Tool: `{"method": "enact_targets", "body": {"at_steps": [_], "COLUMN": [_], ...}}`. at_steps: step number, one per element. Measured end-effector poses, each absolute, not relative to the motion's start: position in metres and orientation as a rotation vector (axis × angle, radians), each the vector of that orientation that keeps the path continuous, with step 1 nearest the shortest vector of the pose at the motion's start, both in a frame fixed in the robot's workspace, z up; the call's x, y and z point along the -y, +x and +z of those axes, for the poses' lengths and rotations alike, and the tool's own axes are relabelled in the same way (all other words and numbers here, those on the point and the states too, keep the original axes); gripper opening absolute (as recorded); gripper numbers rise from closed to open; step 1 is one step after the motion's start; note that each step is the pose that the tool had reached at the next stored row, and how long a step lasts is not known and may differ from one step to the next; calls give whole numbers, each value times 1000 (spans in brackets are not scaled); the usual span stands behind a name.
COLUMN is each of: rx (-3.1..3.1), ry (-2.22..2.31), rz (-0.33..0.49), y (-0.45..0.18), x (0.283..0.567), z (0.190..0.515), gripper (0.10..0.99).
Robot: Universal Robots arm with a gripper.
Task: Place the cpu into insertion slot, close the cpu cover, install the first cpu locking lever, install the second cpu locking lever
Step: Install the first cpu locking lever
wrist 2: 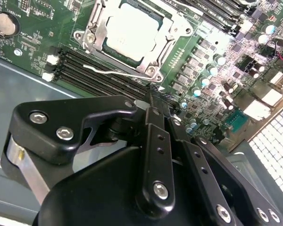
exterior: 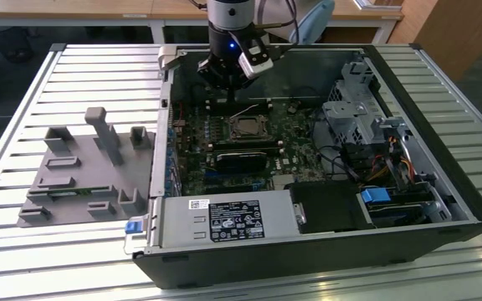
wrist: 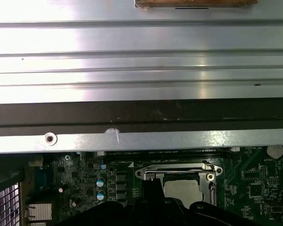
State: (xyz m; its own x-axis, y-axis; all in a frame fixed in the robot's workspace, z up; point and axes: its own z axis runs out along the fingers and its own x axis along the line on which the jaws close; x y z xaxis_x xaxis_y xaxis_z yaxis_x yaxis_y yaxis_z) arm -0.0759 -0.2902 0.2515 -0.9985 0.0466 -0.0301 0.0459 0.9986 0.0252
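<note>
Jaws of the gripper (wrist 2: 149, 98) look pressed together and empty, poised beside the unlatched locking lever (wrist 2: 111, 71), probably to push it. The cpu (wrist 2: 132, 30) lies in the insertion slot (exterior: 234, 130) under the lowered cpu cover (wrist 2: 95, 37).

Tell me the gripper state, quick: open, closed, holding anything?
Gripper: closed, holding nothing that shows, poised over the board near the cpu cover.
</note>
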Motion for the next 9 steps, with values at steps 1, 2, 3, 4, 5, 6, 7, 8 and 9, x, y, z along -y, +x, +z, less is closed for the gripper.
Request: {"method": "enact_targets", "body": {"at_steps": [1,2,3,4,5,6,7,8,9], "rx": [-3110,-3110,-3110,-3109,-3109,-3109,-3110,-3110,-3110], "ry": [72,72,72,73,73,72,72,71,71], "rz": [47,66,85,94,95,94,94,93,93], "y": [-76,-76,-76,-76,-76,-75,-74,-73,-72], "x": [290,290,291,291,291,291,291,291,291], "z": [251,251,250,250,249,249,248,247,247], "gripper": [106,106,106,106,106,106,106,106,106]}}
